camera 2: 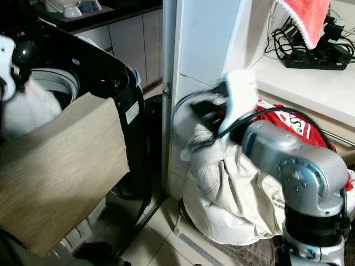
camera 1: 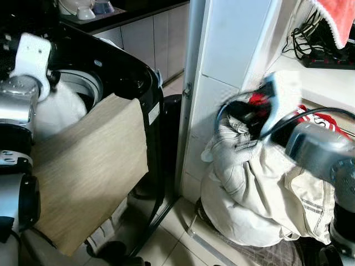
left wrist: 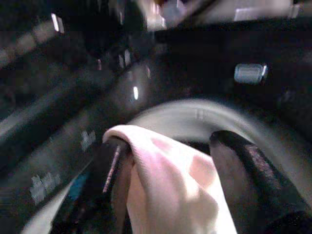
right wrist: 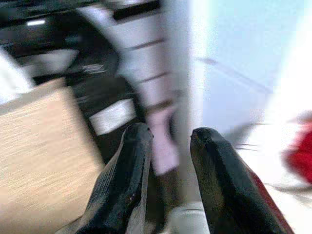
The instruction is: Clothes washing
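Black top-loading washing machine [camera 1: 130,72] is standing at the robot's left, lid open, pale drum rim showing. A tan, wood-grain-patterned flat cloth [camera 1: 83,166] is hanging over the machine's front edge and down its side.

Left gripper [left wrist: 165,180]: wrist view is showing it over the drum opening, its two black fingers [left wrist: 243,170] closed around a fold of pale pinkish-white fabric [left wrist: 165,185], which is draping down between them. In the head views the white cloth is hanging from the gripper at the drum opening.

Right gripper [right wrist: 168,146]: fingers are standing slightly apart, nothing between them. It is hanging, motion-blurred, just above the heap of cream-coloured garments [camera 1: 255,194] piled on a dark grey seat against the white tiled wall [camera 1: 222,83]. A red printed garment [camera 2: 288,124] is lying at the back of that heap.

A red towel [camera 1: 338,19] is hanging over the white counter, beside a black power strip [camera 2: 310,55].
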Available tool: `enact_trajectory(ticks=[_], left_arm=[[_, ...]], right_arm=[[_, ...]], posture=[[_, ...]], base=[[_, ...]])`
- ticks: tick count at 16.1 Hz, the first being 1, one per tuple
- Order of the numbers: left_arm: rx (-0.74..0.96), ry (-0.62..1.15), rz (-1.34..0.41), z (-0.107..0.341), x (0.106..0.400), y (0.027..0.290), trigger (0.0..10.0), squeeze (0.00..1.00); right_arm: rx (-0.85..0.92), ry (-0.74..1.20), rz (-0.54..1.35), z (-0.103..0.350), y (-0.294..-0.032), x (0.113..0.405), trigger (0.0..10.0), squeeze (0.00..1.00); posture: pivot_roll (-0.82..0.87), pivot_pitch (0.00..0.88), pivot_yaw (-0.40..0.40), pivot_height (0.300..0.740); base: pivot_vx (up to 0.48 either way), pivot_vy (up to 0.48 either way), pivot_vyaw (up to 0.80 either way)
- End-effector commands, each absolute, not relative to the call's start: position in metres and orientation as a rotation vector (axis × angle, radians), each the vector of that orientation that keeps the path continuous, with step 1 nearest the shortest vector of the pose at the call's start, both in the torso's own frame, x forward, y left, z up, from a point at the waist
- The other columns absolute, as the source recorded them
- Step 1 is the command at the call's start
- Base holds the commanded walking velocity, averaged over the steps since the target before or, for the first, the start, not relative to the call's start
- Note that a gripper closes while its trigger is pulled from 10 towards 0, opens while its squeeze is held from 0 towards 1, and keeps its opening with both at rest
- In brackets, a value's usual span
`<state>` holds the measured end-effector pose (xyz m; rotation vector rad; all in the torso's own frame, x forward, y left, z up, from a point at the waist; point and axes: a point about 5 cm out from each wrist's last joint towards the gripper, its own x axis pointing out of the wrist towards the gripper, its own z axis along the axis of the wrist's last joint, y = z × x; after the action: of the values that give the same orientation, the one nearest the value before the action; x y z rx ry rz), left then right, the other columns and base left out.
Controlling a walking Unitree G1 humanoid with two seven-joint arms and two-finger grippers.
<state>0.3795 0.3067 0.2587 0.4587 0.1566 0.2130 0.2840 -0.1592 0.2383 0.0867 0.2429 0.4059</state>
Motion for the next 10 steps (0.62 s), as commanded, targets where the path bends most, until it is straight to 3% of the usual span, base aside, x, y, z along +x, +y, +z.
enact_trajectory(ticks=[1, 2, 3, 5, 6, 10], left_arm=[[0.464, 0.072, 0.151, 0.270, 0.382, 0.293, 10.0, 1.00], [0.476, 0.075, 0.136, 0.265, 0.382, 0.290, 10.0, 0.00], [0.576, 0.101, 0.162, 0.257, 0.379, 0.293, 10.0, 0.00], [0.608, 0.122, 0.169, 0.252, 0.378, 0.297, 10.0, 0.00], [0.526, 0.141, 0.171, 0.252, 0.376, 0.302, 10.0, 1.00], [0.526, 0.148, 0.137, 0.256, 0.375, 0.304, 10.0, 1.00]], right_arm=[[0.062, 0.230, 0.295, 0.239, -0.174, 0.290, 10.0, 0.00], [-0.007, 0.249, 0.205, 0.233, -0.186, 0.294, 10.0, 0.00], [-0.037, 0.270, 0.134, 0.227, -0.196, 0.295, 10.0, 0.00], [-0.035, 0.277, 0.123, 0.225, -0.199, 0.296, 10.0, 0.00], [-0.036, 0.275, 0.124, 0.224, -0.198, 0.295, 10.0, 0.00], [-0.042, 0.267, 0.130, 0.222, -0.196, 0.296, 10.0, 0.00]], posture=[[-0.10, 0.000, 0.004, 0.740], [-0.10, 0.000, 0.004, 0.740], [-0.09, 0.000, 0.003, 0.740], [-0.09, 0.000, 0.003, 0.740], [-0.09, 0.000, 0.002, 0.740], [-0.09, 0.000, 0.005, 0.740]], base=[[0.000, 0.000, 0.00], [0.000, 0.000, 0.00], [0.000, 0.000, 0.00], [0.000, 0.000, 0.00], [0.000, 0.000, 0.00], [0.000, 0.000, 0.00]])
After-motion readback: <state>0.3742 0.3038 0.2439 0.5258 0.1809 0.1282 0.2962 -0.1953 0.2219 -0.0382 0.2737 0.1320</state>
